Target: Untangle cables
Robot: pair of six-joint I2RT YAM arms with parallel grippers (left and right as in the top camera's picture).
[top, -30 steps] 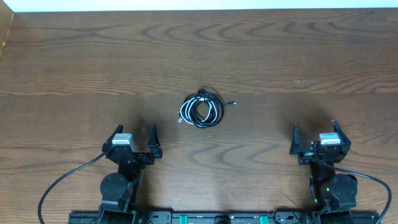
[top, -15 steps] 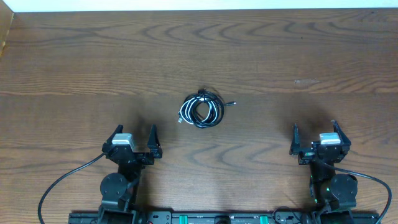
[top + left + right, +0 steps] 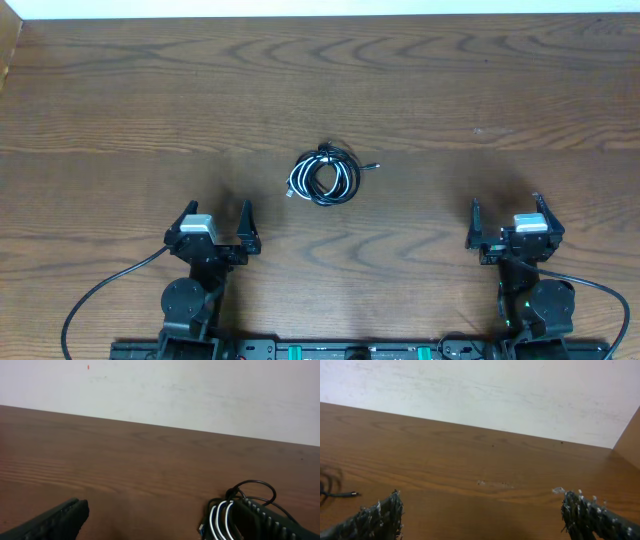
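The cables (image 3: 323, 177) lie wound together in one small coil at the table's middle, black and white strands interlaced. A black plug end (image 3: 374, 165) pokes out to the right and a white plug end (image 3: 291, 192) to the lower left. My left gripper (image 3: 217, 210) stands open near the front, left of and short of the coil. My right gripper (image 3: 506, 205) stands open at the front right, well away from it. In the left wrist view the cables (image 3: 220, 517) sit partly behind the right finger of the left gripper (image 3: 160, 520). The right gripper (image 3: 482, 510) has bare wood between its fingers, with the black plug end (image 3: 340, 494) at far left.
Thick black arm cables (image 3: 100, 290) loop along the front edge beside both bases. The table's far edge (image 3: 320, 16) meets a white wall. A wooden side panel (image 3: 630, 435) rises at the right. A pale scuff (image 3: 490, 131) marks the wood.
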